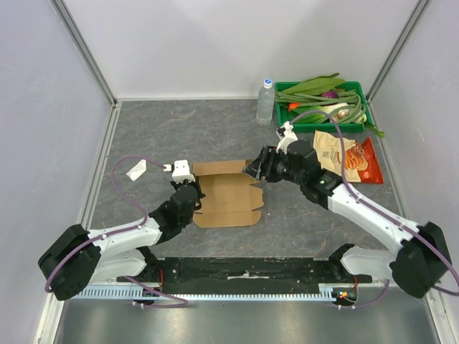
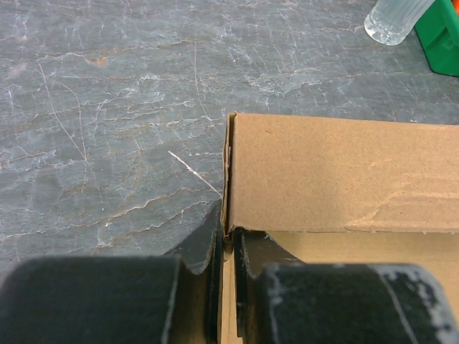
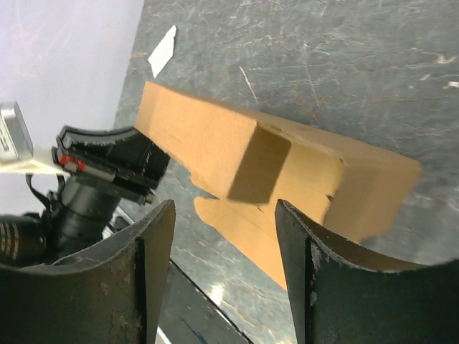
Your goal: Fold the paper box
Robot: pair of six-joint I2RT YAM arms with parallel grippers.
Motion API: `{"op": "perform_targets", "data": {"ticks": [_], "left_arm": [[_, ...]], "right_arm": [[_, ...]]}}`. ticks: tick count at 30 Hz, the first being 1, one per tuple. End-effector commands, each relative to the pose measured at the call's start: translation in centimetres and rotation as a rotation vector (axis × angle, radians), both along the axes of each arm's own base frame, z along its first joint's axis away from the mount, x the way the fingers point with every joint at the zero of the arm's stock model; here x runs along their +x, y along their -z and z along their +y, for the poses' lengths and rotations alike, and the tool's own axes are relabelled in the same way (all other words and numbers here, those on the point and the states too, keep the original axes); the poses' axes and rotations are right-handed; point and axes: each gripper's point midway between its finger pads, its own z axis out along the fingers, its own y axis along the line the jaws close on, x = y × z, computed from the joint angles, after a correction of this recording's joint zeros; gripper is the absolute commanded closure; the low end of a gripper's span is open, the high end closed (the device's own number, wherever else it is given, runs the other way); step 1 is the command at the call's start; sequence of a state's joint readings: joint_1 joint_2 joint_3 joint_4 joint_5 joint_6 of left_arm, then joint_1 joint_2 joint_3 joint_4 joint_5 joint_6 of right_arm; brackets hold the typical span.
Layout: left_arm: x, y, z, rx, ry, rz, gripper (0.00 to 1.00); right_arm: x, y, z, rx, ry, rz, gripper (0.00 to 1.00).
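The paper box (image 1: pixel 228 195) lies on the table (image 1: pixel 143 132) between my two arms, partly formed. Its far long wall stands upright and a short flap at the right end is turned in, while the near panel and its tabs lie flat. I judge that the near wall, the ends and the closing are left to do. My left gripper (image 2: pixel 228 240) reaches in low from the near left and is pinched tight on the box's left edge. My right gripper (image 3: pixel 224 215) hangs at the box's right end, angled leftward, with its jaws spread wide and holding nothing.
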State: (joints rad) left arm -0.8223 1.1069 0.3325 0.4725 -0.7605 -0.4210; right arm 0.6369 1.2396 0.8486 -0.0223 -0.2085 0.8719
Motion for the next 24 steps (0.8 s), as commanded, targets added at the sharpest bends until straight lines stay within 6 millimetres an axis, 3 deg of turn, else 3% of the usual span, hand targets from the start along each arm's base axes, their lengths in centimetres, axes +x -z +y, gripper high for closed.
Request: {"op": "perform_targets", "data": {"ticks": [1,5,6,9,14,18,24], "left_arm": [[1.0,-2.3,-0.2,-0.064,-0.052,-0.034,0.98],[1.3,-1.8,-0.6,-0.047,-0.054,-0.010,0.98],[1.3,-1.1,-0.6,-0.028,-0.059,0.010,0.98],[1.5,-0.5,-0.7,-0.003,-0.072,0.050,0.98],[1.5,-0.1,-0.9,-0.006,-0.078,0.072,0.98],[1.4,0.0,-1.2,-0.014,-0.063,0.091,0.98],[1.1,-0.8,-1.7,-0.064,-0.026,0.093,0.98]], "right_arm": [[-1.6,0.5,-3.1,-0.190,-0.026,-0.083,0.34],[-2.3,1.7,-2.6,-0.258,-0.035,-0.114,0.45],[-3.3,2.4,-1.5,-0.299,-0.079,-0.129,0.47],[-3.1,3.1,-0.4,-0.438,-0.051,-0.183,0.60],[-1.3,4.0,-3.6,-0.618,0.208,-0.235,0.78],[-0.8,4.3,-4.5,-0.658,0.253,-0.249,0.82],[0.2,4.1,-3.2,-0.670,0.207,-0.313,0.82]]}}
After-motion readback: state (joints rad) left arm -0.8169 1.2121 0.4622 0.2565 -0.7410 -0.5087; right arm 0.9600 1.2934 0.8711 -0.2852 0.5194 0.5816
